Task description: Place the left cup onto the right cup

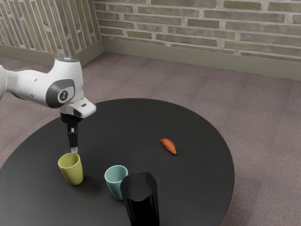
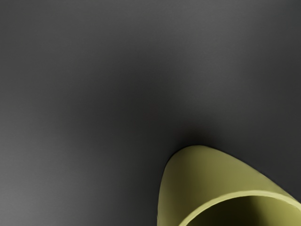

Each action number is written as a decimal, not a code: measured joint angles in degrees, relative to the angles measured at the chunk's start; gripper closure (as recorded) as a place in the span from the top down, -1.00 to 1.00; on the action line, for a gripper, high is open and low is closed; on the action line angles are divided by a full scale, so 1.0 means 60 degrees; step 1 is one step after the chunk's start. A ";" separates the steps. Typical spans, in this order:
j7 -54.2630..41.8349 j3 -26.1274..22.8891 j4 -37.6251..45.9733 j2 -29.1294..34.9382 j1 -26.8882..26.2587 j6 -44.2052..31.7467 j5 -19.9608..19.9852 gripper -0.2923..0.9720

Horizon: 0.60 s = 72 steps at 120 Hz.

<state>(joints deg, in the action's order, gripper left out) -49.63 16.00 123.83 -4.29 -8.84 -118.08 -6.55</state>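
Nearest the camera, a black cup point(image 1: 139, 200) is standing at the front of the surface point(image 1: 197, 188), with a teal cup point(image 1: 115, 182) just behind it; whether the two are touching cannot be told. Which of them is meant as the right cup is not being settled by the task, and a carry aimed at the wrong one, or swung too low, is judged likely to knock one over, since they are crowded together. Further back, toward the exterior view's left, the yellow cup point(image 1: 71, 169) is standing upright, mouth up, apart from the other two. The end effector point(image 1: 74, 149) is being held just above its far rim; whether it is open or closed cannot be told. A descent set off from the wall is judged likely to strike the rim and tip or shove the cup. The cup is being shown as olive-yellow, smooth, handleless, tapering toward its base, with a thin lip and an empty-looking inside. Beyond, an orange piece point(image 1: 168, 146) is lying well apart.
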 joint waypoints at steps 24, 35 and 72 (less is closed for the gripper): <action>0.0120 -0.0001 0.0488 -0.0153 0.0067 -0.0531 0.0008 0.54; 0.0167 0.0000 0.0552 -0.0206 0.0150 -0.0693 0.0008 0.54; 0.0311 -0.0001 0.0561 -0.0343 0.0119 -0.1010 0.0012 -0.39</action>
<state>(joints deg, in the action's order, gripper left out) -47.76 16.00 127.20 -6.35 -8.12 -124.15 -6.48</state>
